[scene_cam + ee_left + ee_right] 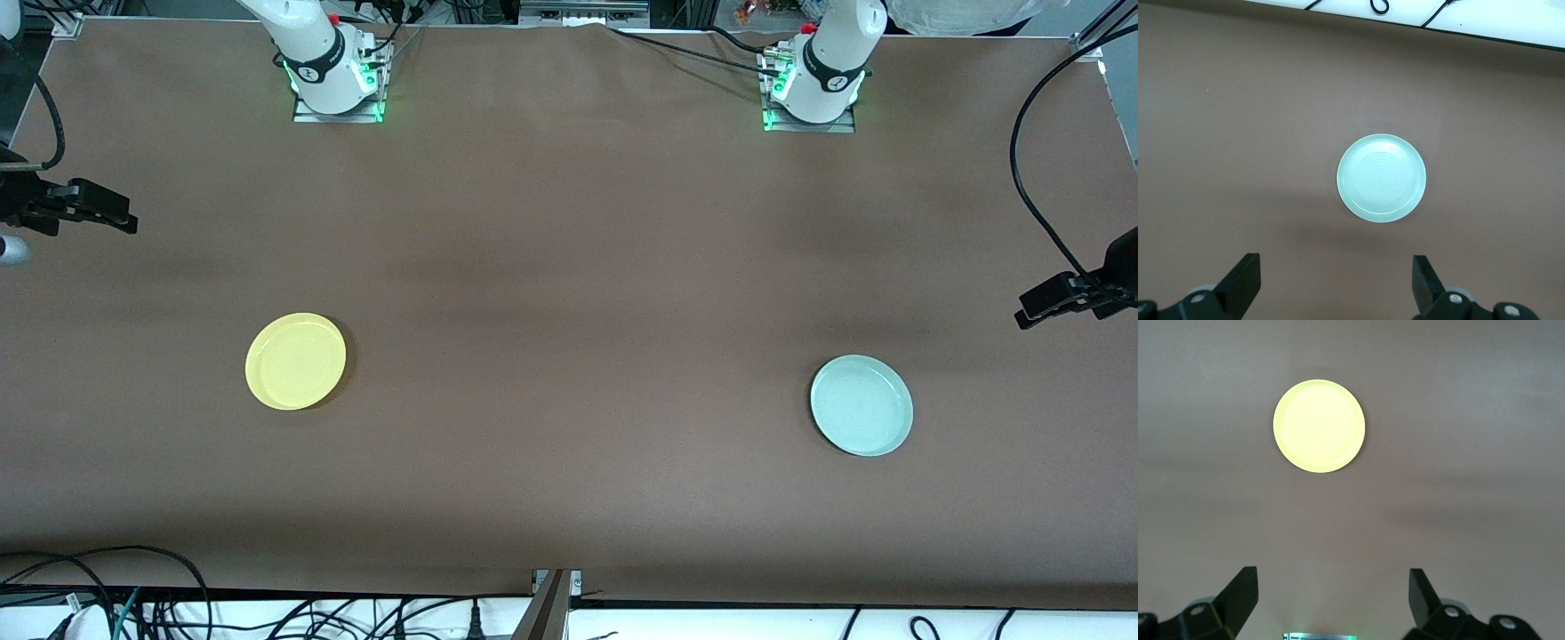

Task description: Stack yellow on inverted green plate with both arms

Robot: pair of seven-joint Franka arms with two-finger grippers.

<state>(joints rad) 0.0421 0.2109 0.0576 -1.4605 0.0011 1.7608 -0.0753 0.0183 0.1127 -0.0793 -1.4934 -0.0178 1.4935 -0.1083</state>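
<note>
Green plate (861, 405), lower right of frame, sits rim-up; flipping could skid it. Yellow (295, 361) lower left. Left gripper (1058, 300) and right gripper (96, 210) hang wide-open, empty

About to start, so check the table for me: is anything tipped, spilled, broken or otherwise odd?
Nothing stands out. The yellow plate and the green plate lie flat, rim up and far apart on the bare brown table, with no spills or damage.
</note>
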